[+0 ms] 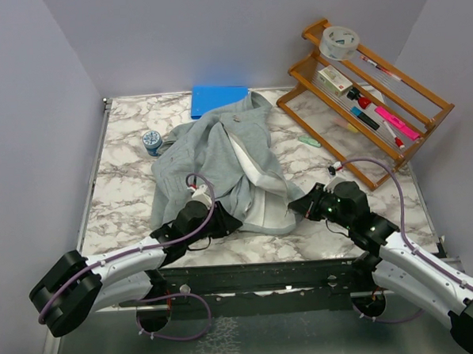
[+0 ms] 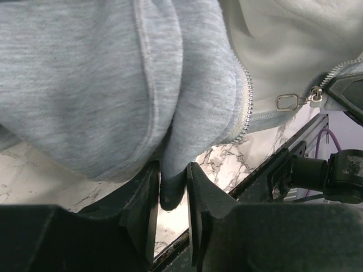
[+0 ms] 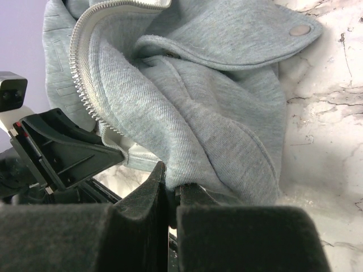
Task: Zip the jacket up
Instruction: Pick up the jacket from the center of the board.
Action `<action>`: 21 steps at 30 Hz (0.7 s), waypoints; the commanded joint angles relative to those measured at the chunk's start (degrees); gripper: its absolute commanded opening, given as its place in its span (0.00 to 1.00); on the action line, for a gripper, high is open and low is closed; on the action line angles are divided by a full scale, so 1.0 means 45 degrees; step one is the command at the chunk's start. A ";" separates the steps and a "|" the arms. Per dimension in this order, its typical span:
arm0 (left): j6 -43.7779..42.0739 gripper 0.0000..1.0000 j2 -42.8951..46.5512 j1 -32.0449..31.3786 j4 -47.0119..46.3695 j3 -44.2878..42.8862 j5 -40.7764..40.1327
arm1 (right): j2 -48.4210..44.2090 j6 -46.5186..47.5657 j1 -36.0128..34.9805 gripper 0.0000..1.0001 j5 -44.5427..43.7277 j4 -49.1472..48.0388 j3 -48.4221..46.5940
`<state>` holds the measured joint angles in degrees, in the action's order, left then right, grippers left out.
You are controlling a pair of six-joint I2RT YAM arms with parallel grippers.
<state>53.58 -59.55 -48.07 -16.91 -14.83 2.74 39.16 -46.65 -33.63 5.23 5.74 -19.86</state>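
Blue pad [image 1: 219, 98], wood rack [image 1: 406, 77], sm. tin [image 1: 152, 141]

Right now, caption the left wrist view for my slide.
Left gripper opens around a fold of the grey jacket, zipper pull lying loose nearby.

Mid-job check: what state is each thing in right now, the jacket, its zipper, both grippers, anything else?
jacket: unzipped, front spread open, bunched on the table.
zipper pull: low by the hem, not drawn up.
left gripper: opening at the jacket's hem.
right gripper: shut on the jacket's hem.
blue pad: lying flat, near edge under the hood.
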 commanded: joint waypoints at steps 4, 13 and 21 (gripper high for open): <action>0.0266 0.32 -0.0029 0.0118 -0.0032 0.0366 -0.0512 | 0.0059 0.0094 0.0036 0.00 0.0087 0.0050 0.0075; 0.0241 0.16 0.0066 0.0159 0.0051 0.0404 -0.0881 | 0.0055 0.0127 0.0036 0.00 0.0026 0.0102 0.0058; -0.0257 0.14 0.1205 0.0641 0.0981 0.0088 -0.0935 | 0.0320 0.1353 0.0032 0.00 -0.1289 0.1486 -0.0993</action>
<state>54.61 -57.25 -46.74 -15.22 -13.89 0.91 39.81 -44.69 -33.63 3.79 8.12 -20.71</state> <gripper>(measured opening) 0.155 0.069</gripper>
